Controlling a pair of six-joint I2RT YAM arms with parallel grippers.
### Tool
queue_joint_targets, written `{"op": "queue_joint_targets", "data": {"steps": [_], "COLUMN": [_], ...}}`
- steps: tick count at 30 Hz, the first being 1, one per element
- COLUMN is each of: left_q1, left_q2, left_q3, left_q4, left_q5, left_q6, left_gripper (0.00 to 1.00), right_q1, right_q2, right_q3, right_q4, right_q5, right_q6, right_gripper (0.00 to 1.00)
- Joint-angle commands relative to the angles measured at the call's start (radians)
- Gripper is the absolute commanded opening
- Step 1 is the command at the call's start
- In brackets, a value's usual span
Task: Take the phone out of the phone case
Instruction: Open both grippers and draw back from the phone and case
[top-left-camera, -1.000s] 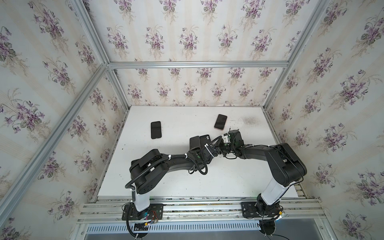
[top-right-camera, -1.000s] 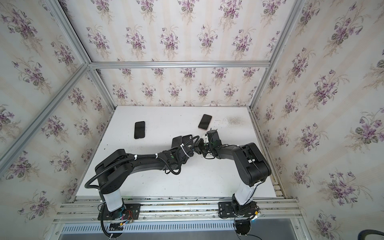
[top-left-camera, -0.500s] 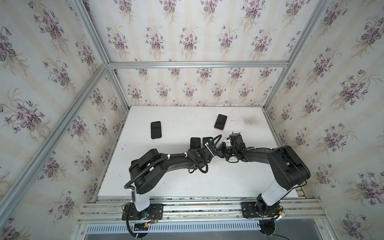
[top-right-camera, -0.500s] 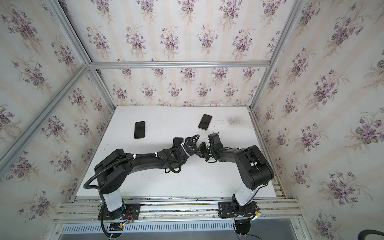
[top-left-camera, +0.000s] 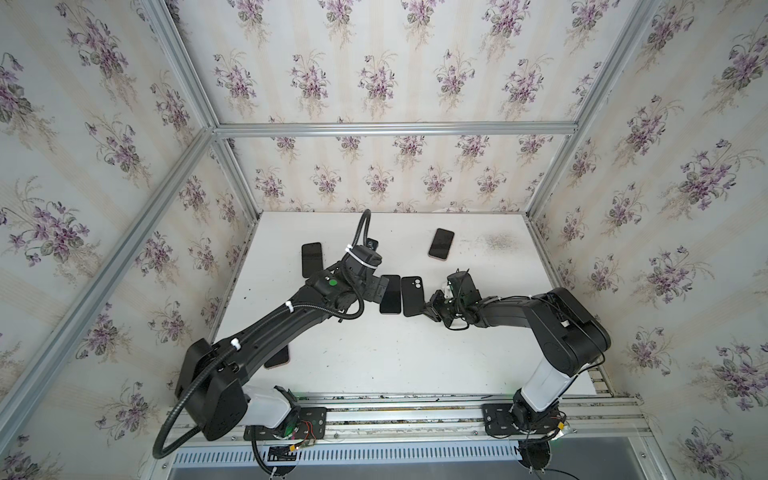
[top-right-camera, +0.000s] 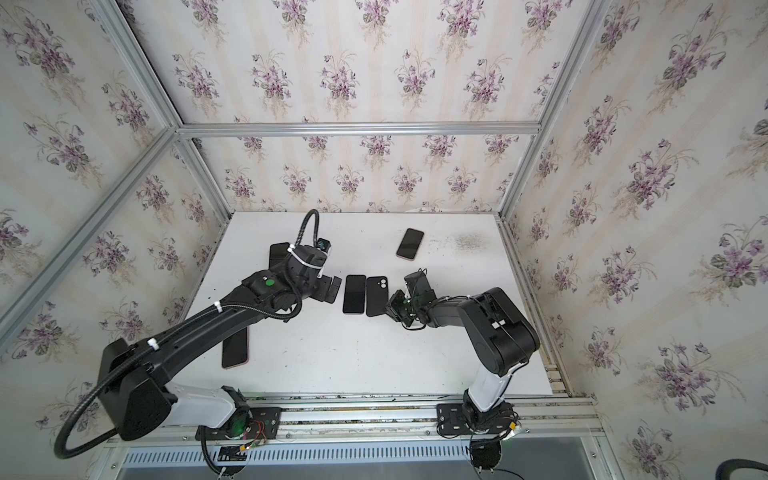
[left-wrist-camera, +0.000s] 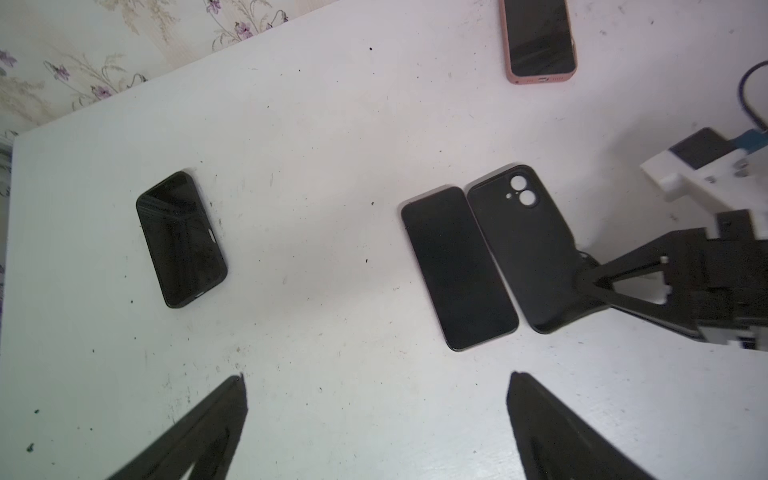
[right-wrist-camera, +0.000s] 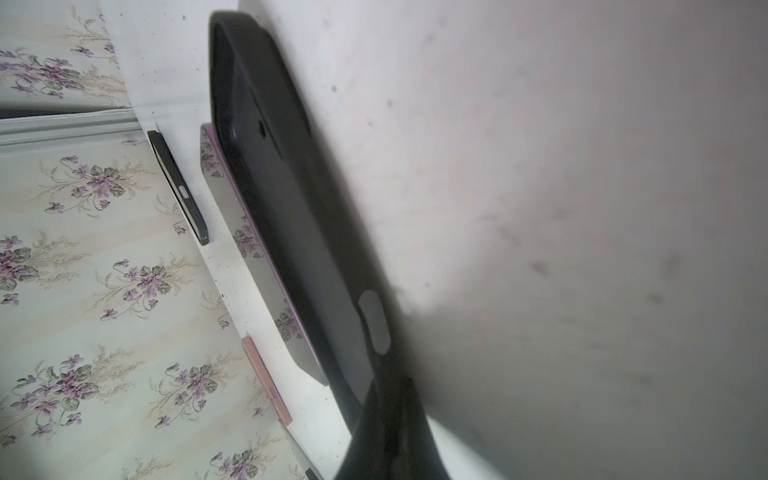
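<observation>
My left claw (left-wrist-camera: 377, 376) has just sprung apart, leaving the phone (top-left-camera: 390, 295) flat on the counter (top-left-camera: 415, 357), mid-frame in both top views, touching the emptied phone case (top-left-camera: 411, 297) that my right claw (top-left-camera: 429, 309) clamps. Extraction looks done.

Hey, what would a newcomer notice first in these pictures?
In the middle of the table, a bare black phone and an empty black phone case lie side by side. The right gripper has its jaws shut on the case's edge, while the left gripper hangs open beside the phone.
</observation>
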Motion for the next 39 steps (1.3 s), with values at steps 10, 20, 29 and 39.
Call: {"op": "queue_joint_targets", "data": {"steps": [10,20,29,39], "left_q1": [0.157,0.194,0.205,0.211], "left_q2": [-0.187,-0.212,-0.215,-0.209], "left_q3": [0.066,0.098,0.094,0.112], "left_q4": [-0.105,-0.118,-0.118,-0.117], "left_q5": [0.088,0.121,0.146,0.158], "left_q6": [-0.130,-0.125,-0.123,-0.133], "left_gripper": [1.00,1.00,1.00,1.00], "right_q1": [0.153,0.250,0.258,0.258], "right_q2": [0.149,0.269,0.284,0.200], "right_q3": [0.199,0.377,0.397,0.371], "right_q4": [0.016,-0.029,-0.052,-0.167], "right_q5": [0.102,0.187,0.178,0.169], "right_q6": [0.067,0.133,0.127,0.036], "right_gripper": [0.00,0.00,0.23,0.53]}}
